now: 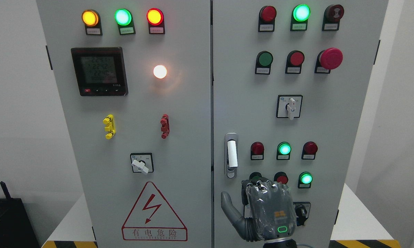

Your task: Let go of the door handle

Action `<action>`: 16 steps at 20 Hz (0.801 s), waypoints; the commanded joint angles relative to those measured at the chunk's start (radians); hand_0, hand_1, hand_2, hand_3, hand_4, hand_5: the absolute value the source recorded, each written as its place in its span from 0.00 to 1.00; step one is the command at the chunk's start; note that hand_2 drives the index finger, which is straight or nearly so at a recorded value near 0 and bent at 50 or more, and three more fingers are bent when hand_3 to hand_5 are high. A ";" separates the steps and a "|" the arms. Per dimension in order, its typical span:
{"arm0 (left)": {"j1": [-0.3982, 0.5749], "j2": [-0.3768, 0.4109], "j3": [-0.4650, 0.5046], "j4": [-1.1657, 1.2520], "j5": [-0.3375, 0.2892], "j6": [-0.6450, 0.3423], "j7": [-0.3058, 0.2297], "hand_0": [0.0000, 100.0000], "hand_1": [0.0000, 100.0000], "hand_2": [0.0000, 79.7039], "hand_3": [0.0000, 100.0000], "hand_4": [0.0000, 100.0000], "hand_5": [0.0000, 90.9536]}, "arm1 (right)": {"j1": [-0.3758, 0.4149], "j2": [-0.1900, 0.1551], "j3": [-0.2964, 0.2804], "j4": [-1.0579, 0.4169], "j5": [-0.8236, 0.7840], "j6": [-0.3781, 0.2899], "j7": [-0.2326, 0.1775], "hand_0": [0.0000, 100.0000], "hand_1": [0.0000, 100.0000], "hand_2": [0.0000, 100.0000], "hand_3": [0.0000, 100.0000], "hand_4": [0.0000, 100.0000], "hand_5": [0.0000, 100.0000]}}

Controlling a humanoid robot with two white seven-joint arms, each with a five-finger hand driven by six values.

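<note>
A grey electrical cabinet (pixel 193 137) with two closed doors filled the head view. On the right door, near its left edge and about two thirds of the way down, sat the door handle (pixel 231 155), a white upright lever in a silver recess. The robot's right hand (pixel 262 210) rose from the bottom edge, right of the middle, just below and slightly right of the handle and apart from it. Its back faced the camera, the thumb stuck out to the left, and the fingers bent forward toward the panel with nothing in their grasp. The hand partly covered a row of round buttons and a small selector switch (pixel 301 210) behind it. Above the handle, the right door carried more red and green lights, a red mushroom-shaped stop button (pixel 330 58) and a rotary switch (pixel 289 107). The left door held a digital meter (pixel 99 71), three lit lamps on top and a red-bordered lightning warning triangle (pixel 154 213).
</note>
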 commanded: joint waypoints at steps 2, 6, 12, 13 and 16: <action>0.001 -0.001 0.011 0.017 0.000 0.001 0.001 0.12 0.39 0.00 0.00 0.00 0.00 | -0.050 0.002 -0.004 0.027 0.032 0.014 0.022 0.34 0.00 0.93 1.00 0.95 0.95; -0.001 -0.002 0.011 0.017 0.000 0.001 0.001 0.12 0.39 0.00 0.00 0.00 0.00 | -0.063 0.002 -0.005 0.040 0.052 0.036 0.029 0.33 0.00 0.93 1.00 0.95 0.95; 0.001 -0.002 0.011 0.017 0.000 0.001 0.001 0.12 0.39 0.00 0.00 0.00 0.00 | -0.078 0.003 -0.008 0.047 0.055 0.036 0.046 0.32 0.00 0.93 1.00 0.94 0.95; 0.001 -0.002 0.011 0.017 0.000 0.001 0.001 0.12 0.39 0.00 0.00 0.00 0.00 | -0.086 0.003 -0.010 0.056 0.056 0.037 0.046 0.32 0.00 0.93 1.00 0.94 0.95; 0.001 0.000 0.011 0.017 0.000 0.001 0.001 0.12 0.39 0.00 0.00 0.00 0.00 | -0.093 0.005 -0.013 0.061 0.056 0.044 0.046 0.31 0.00 0.93 1.00 0.94 0.95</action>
